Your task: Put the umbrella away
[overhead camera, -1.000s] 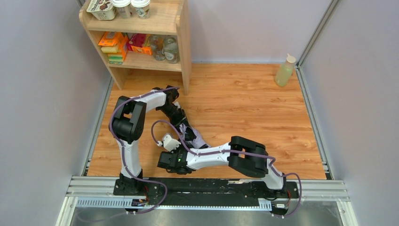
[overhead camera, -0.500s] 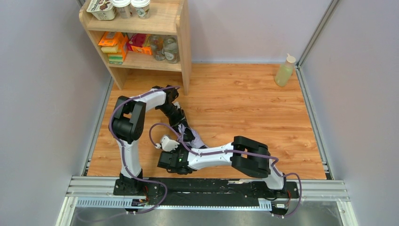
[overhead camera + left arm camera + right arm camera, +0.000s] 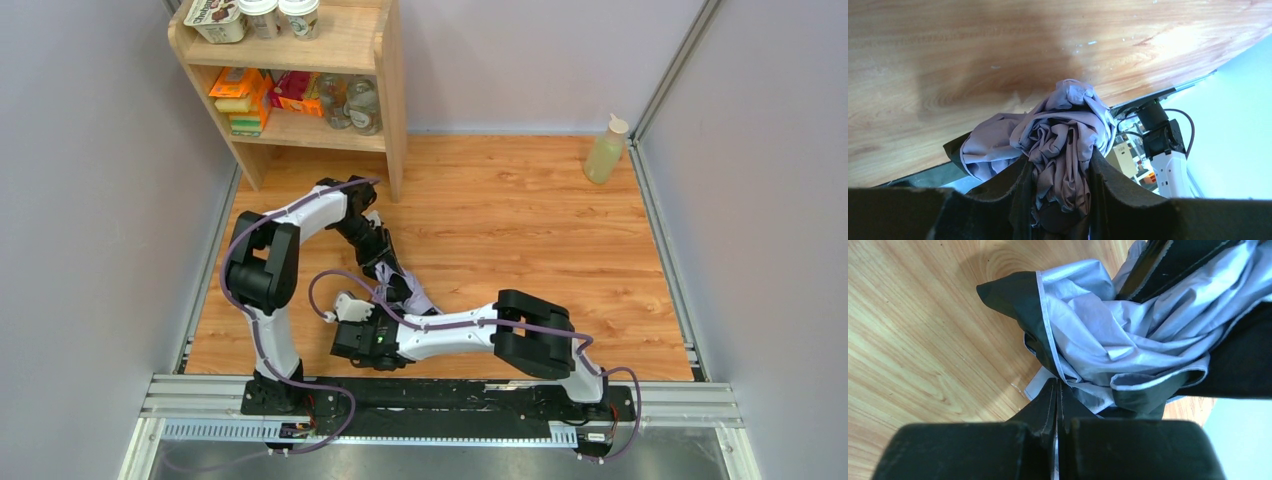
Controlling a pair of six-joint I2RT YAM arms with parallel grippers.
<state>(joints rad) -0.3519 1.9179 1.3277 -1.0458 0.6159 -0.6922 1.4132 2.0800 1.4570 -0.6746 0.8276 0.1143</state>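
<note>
Left hand (image 3: 1058,167) clamped on a bunched wad of the umbrella (image 3: 1068,125) canopy, lilac fabric filling the gap between my fingers. Right hand (image 3: 1056,390) pinched fully together on the canopy hem, low over the table (image 3: 520,220). Umbrella sits crumpled between both hands at the near-left of the table, in front of the wooden shelf (image 3: 392,90). Tub (image 3: 215,20) on top has a printed label, too small to read.
</note>
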